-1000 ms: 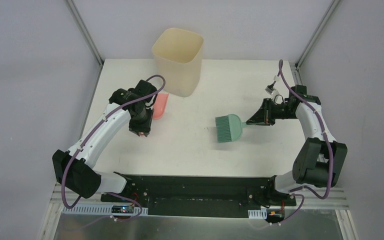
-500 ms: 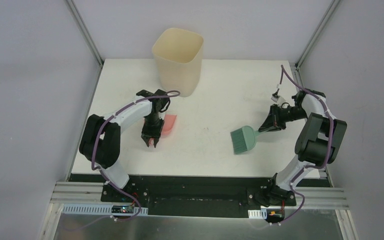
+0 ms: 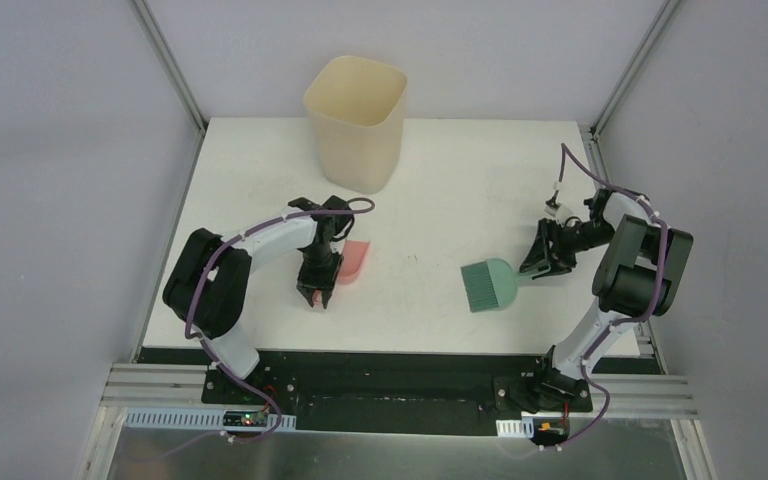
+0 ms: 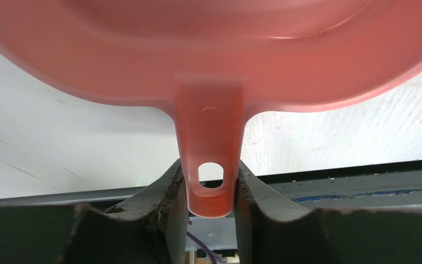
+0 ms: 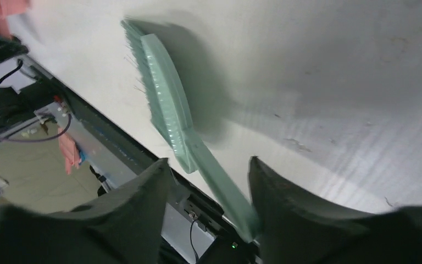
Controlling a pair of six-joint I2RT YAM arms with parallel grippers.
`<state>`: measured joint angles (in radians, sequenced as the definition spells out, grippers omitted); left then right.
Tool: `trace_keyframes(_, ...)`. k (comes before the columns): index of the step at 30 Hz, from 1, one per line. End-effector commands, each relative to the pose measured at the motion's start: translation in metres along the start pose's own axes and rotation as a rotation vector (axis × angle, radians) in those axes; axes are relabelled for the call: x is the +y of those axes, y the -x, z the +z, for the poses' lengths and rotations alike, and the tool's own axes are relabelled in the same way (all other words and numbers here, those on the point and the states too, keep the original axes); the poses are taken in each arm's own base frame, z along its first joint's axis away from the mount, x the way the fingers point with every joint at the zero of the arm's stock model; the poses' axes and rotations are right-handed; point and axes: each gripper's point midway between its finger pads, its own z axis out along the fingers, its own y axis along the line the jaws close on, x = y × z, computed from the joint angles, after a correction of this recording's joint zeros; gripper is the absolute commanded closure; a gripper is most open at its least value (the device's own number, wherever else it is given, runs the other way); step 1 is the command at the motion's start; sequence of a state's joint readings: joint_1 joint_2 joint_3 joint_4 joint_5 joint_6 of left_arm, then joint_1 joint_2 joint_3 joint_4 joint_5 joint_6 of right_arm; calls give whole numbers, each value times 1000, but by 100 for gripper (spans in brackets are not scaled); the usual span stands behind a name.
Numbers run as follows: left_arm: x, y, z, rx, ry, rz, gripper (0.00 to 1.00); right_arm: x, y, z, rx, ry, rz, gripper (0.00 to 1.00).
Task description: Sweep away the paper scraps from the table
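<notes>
With no paper scraps visible on the white surface [image 3: 440, 190], the left tool [image 4: 209, 181], clenching the pink plastic dustpan [image 4: 209, 66], should lower it flat; the right tool [image 5: 207, 162] straddles the green plastic brush [image 5: 165, 88], released.

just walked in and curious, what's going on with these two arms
The left pincer is shut on the handle of a pink dustpan, held low by the table, left of centre. The right pincer stands open around the handle of a green brush that lies on the table to the right. No paper scraps show on the table, so the sweeping looks finished. A beige bin stands at the back.
</notes>
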<state>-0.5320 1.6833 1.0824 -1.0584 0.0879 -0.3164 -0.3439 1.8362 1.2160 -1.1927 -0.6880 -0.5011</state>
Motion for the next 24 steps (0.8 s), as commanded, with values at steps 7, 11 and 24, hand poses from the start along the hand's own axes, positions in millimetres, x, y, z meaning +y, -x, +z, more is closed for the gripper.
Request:
trace_keyframes(7,-16,1,-20,-69,-5,16,1,-29,11,-54,-175,-388,-94,0)
trace_keyframes(11,-14,-7,-81,-166,90,83,1,-4,19,-87,-323,-453,-154,0)
trace_keyframes(24,43,57,-199,-1246,158,27,1,99,83,-144,-890,-192,-189,0)
